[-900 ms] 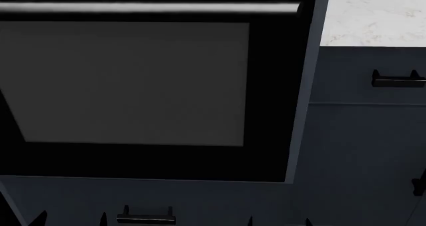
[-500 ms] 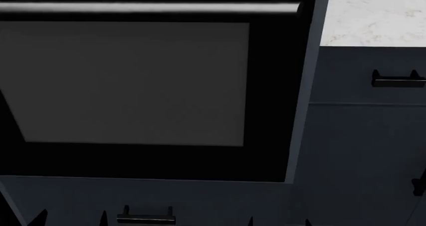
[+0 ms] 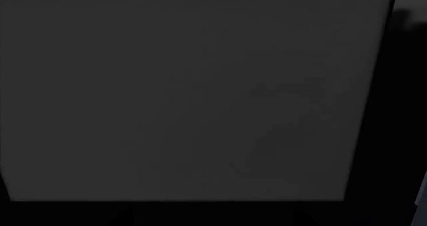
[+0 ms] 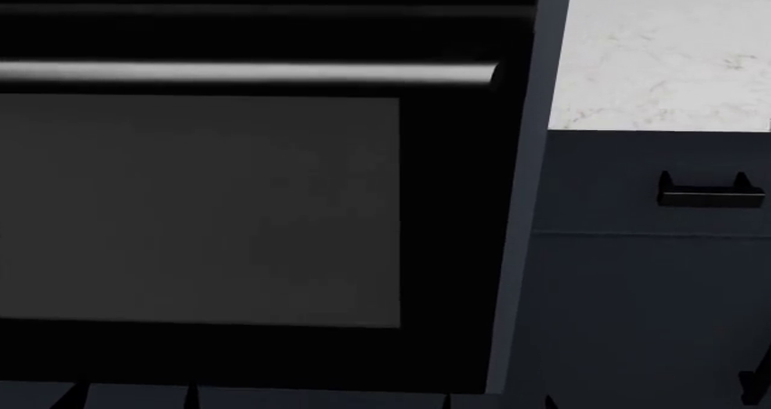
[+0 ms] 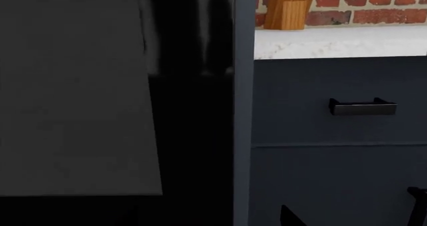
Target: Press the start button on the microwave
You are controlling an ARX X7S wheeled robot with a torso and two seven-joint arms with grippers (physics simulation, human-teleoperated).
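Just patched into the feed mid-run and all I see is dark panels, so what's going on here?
The robot is parked close in front of the microwave, facing its dark window and silver handle. Nothing is being touched or held. Only dark tool tips peek in at the bottom edges, so their state is unclear. The controls are barely in view at the top of the head view, and the start button isn't pressed yet. Blue-grey drawers and a white counter sit to the right.

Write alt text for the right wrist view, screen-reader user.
A black microwave with a dark grey window fills the side nearest the camera; beside it are blue-grey drawers with a black handle. Above them, a white marbled counter holds a wooden knife block against a brick wall.
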